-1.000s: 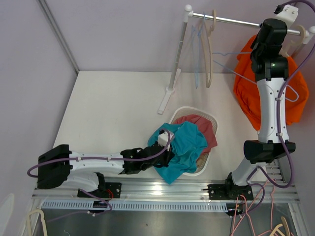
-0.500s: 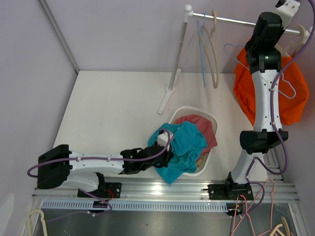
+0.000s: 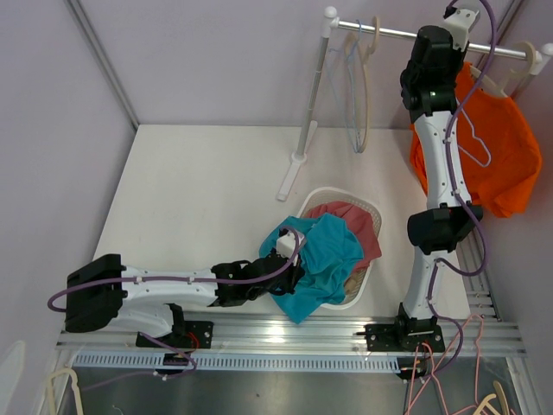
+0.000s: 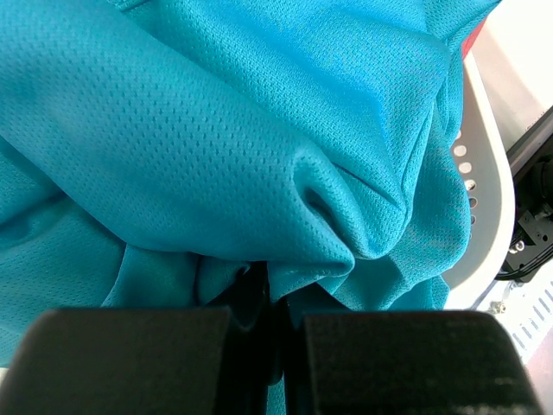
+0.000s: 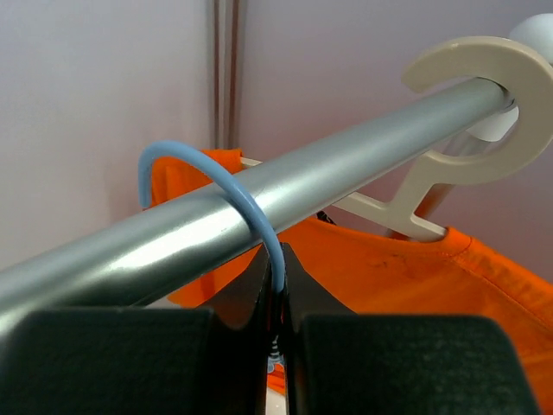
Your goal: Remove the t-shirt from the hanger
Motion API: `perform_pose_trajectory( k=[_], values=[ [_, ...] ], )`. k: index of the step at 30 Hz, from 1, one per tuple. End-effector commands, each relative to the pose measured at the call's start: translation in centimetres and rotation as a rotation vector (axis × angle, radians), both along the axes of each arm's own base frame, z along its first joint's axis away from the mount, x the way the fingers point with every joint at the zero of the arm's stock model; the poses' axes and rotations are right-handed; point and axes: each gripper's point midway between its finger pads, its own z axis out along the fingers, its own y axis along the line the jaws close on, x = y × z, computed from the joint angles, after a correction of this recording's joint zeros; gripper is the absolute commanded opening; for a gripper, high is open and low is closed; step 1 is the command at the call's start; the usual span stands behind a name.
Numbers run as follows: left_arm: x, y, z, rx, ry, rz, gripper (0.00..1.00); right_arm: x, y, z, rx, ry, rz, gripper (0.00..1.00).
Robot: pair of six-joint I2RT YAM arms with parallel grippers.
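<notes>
A teal t-shirt lies bunched over the near rim of the white basket, and my left gripper is shut on a fold of it. The left wrist view is filled with teal cloth that runs into the closed left gripper. High at the back right, my right gripper is shut on a bare blue wire hanger. Its hook curls over the metal rail just above the right gripper. An orange t-shirt hangs on a cream hanger beside it.
A red garment lies in the basket under the teal one. Two bare hangers hang near the rail's left end, next to the white rack post. Spare hangers lie below the table's front rail.
My right arm has swung left along the rail, carrying the blue hanger with it; the bare hangers at the left have swayed. The left arm and teal t-shirt have not moved.
</notes>
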Motion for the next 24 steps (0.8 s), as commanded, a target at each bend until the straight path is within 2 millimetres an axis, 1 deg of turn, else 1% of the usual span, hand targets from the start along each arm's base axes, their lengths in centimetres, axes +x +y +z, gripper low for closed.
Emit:
perform_pose_trajectory(
  k=[1,3,5,7,8,10,11,12,13,14,15,16,17,18,19,21,22,23,24],
  values=[
    [-0.1,-0.3,0.2,-0.007,-0.018,-0.02,0.04,-1.2,-0.7,0.7,-0.009,-0.02,-0.061,0.0],
    [-0.2,-0.4,0.2,-0.007,-0.016,-0.026,0.04,-1.2,-1.0,-0.2,-0.004,0.001,-0.069,0.0],
    [-0.3,-0.6,0.2,-0.01,-0.015,-0.032,0.04,-1.5,-0.8,-0.2,0.012,-0.009,-0.056,0.0],
    [-0.3,-0.7,0.2,-0.01,-0.013,-0.038,0.04,-1.7,-0.6,-0.8,0.023,0.005,-0.037,0.0],
    [-0.3,-0.8,0.4,-0.015,-0.013,-0.037,0.04,-2.0,-0.5,-0.4,0.036,-0.006,-0.021,0.0],
    [-0.4,-0.9,0.4,-0.013,-0.012,-0.042,0.04,-1.7,0.8,-0.8,0.079,-0.004,0.062,0.0],
    [-0.4,-0.9,0.5,-0.016,-0.014,-0.042,0.03,-2.0,1.3,-0.2,0.094,-0.014,0.1,0.0],
    [-0.4,-0.9,0.5,-0.016,-0.013,-0.044,0.03,-2.1,2.0,-0.5,0.14,-0.023,0.14,0.0],
    [-0.4,-1.0,0.6,-0.015,-0.014,-0.045,0.03,-1.6,3.3,-0.6,0.171,-0.021,0.231,0.0],
    [-0.4,-1.0,0.5,-0.014,-0.013,-0.046,0.03,-1.6,4.0,-0.8,0.195,-0.018,0.274,0.0],
    [-0.4,-1.0,0.6,-0.016,-0.011,-0.046,0.03,-2.1,5.2,-0.2,0.241,-0.035,0.344,0.0],
    [-0.4,-1.0,0.7,-0.02,-0.011,-0.046,0.03,-2.4,5.8,0.1,0.261,-0.042,0.381,0.0],
    [-0.4,-1.2,1.0,-0.026,-0.013,-0.046,0.03,-2.6,6.4,-0.3,0.281,-0.031,0.411,0.0],
    [-0.4,-1.0,0.7,-0.019,-0.011,-0.046,0.02,-3.4,6.8,0.3,0.296,-0.037,0.439,0.0],
    [-0.4,-0.9,0.7,-0.017,-0.01,-0.046,0.02,-3.6,7.7,0.4,0.321,-0.036,0.49,0.0],
    [-0.4,-0.8,0.7,-0.017,-0.011,-0.041,0.02,-4.1,8.5,0.1,0.341,-0.009,0.534,0.11],
    [-0.4,-0.7,0.7,-0.016,-0.011,-0.039,0.02,-4.3,8.9,0.2,0.35,-0.007,0.554,0.2],
    [-0.4,-0.6,0.7,-0.015,-0.011,-0.038,0.02,-4.3,9.5,0.1,0.355,0.006,0.586,0.32],
    [-0.4,-0.5,0.7,-0.016,-0.012,-0.036,0.02,-4.5,9.7,0.0,0.359,0.02,0.596,0.56]
  ],
)
